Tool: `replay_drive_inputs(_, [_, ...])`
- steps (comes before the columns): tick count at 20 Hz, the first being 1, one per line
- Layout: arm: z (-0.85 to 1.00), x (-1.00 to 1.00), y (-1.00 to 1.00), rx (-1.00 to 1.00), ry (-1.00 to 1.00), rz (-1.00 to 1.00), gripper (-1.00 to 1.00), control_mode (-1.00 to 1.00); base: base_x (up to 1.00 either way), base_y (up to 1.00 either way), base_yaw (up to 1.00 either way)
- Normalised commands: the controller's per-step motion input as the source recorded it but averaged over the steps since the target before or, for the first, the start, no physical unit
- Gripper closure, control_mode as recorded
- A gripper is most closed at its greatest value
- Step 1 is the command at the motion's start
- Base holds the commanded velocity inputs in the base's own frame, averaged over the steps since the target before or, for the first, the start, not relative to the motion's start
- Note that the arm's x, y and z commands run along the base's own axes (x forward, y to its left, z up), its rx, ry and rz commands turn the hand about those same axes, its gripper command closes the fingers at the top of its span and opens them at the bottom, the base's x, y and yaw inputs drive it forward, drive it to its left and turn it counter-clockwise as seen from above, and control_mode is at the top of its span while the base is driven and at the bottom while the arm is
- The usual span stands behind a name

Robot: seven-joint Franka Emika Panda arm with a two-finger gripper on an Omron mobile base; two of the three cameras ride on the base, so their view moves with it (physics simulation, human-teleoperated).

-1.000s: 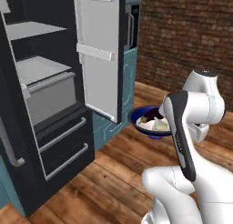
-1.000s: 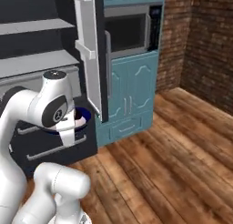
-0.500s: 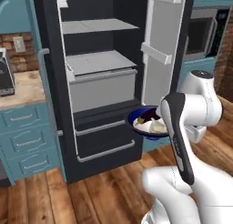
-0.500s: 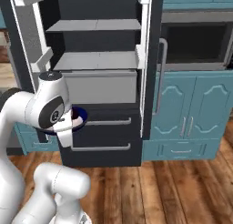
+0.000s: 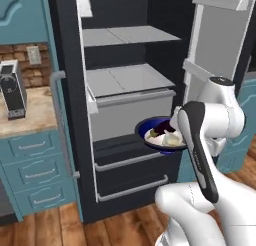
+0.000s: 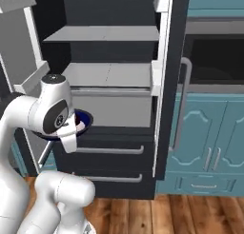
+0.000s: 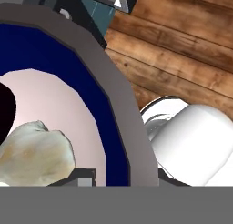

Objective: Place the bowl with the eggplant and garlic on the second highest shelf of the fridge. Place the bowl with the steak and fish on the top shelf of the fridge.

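Note:
My gripper [image 7: 120, 178] is shut on the rim of a dark blue bowl [image 5: 159, 136] with a pale inside. The bowl hangs in front of the open fridge [image 5: 69, 90], level with the grey crisper box. In it lie the dark eggplant [image 5: 162, 126] and the pale garlic [image 5: 173, 139]. The hand view shows the bowl rim [image 7: 116, 104], the garlic [image 7: 34, 150] and an edge of the eggplant [image 7: 3, 113] close up. Above the bowl are the top shelf [image 5: 131, 36] and the second shelf [image 5: 127, 79], both bare. The bowl with the steak and fish is out of view.
The fridge's right door [image 5: 220, 50] with white bins stands open beside my arm, and the left door [image 5: 64, 120] is open too. Two drawers with silver handles [image 5: 131, 162] sit below the bowl. A counter with a coffee machine [image 5: 12, 90] lies left; teal cabinets [image 6: 209, 142] lie right.
The whole picture has shifted: the base has turned and now faces the fridge's inside squarely. The bowl stays in my grip, held the same way before the arm.

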Motion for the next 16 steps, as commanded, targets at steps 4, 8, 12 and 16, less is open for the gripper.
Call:
replay_drive_inputs(4, [0.00, 0.00, 0.00, 0.00, 0.00, 0.00, 1.00, 1.00, 0.94, -0.20, 0.07])
replay_drive_inputs(8, [0.00, 0.00, 0.00, 0.00, 0.00, 0.00, 1.00, 1.00, 0.57, -0.28, 0.27])
replay_drive_inputs(12, [0.00, 0.00, 0.00, 0.00, 0.00, 0.00, 1.00, 1.00, 0.74, -0.06, 0.06])
replay_drive_inputs(16, [0.00, 0.00, 0.00, 0.00, 0.00, 0.00, 1.00, 1.00, 0.58, -0.08, 0.02])
